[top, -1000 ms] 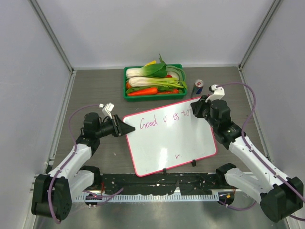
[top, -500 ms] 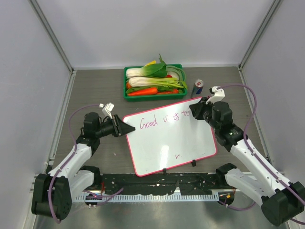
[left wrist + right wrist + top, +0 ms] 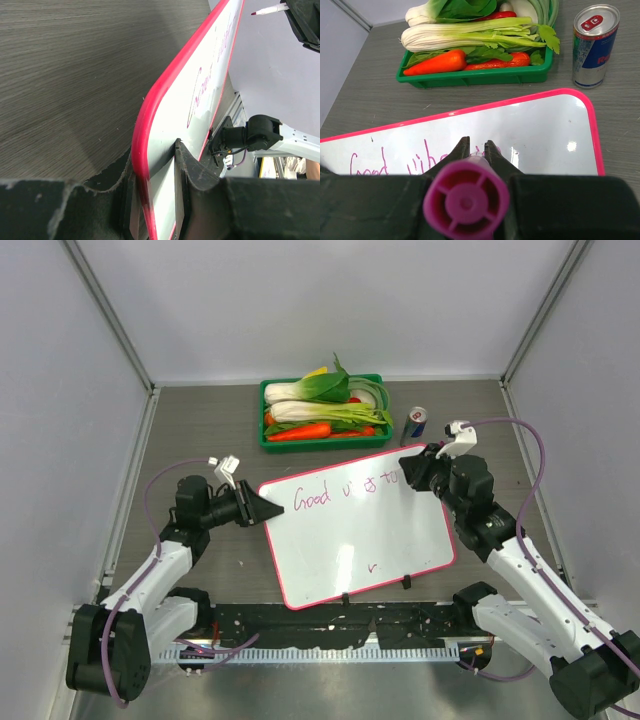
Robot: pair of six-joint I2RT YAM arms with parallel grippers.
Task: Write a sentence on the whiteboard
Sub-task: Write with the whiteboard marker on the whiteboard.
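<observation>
The whiteboard point(image 3: 350, 540), pink-framed, lies tilted on the table. The magenta sentence point(image 3: 330, 493) runs along its top and reads "Good vibes to" up to my right gripper. My left gripper point(image 3: 262, 509) is shut on the board's left edge, with the frame point(image 3: 165, 100) between the jaws of the left gripper point(image 3: 157, 160). My right gripper point(image 3: 410, 472) is shut on a magenta marker point(image 3: 466, 200), held over the board's upper right part point(image 3: 540, 135), just past the last letters point(image 3: 425, 150). The marker's tip sticks out of the right gripper point(image 3: 476, 145), clear of the board.
A green tray point(image 3: 270, 437) of vegetables stands behind the board, also in the right wrist view point(image 3: 470, 77). A drink can point(image 3: 415, 426) stands right of it, close to the board's top right corner. A small purple tick point(image 3: 372, 566) and two black clips point(image 3: 407, 583) are near the board's front edge.
My right gripper with the marker has shifted slightly to the right along the writing line. The left gripper and the board have not moved.
</observation>
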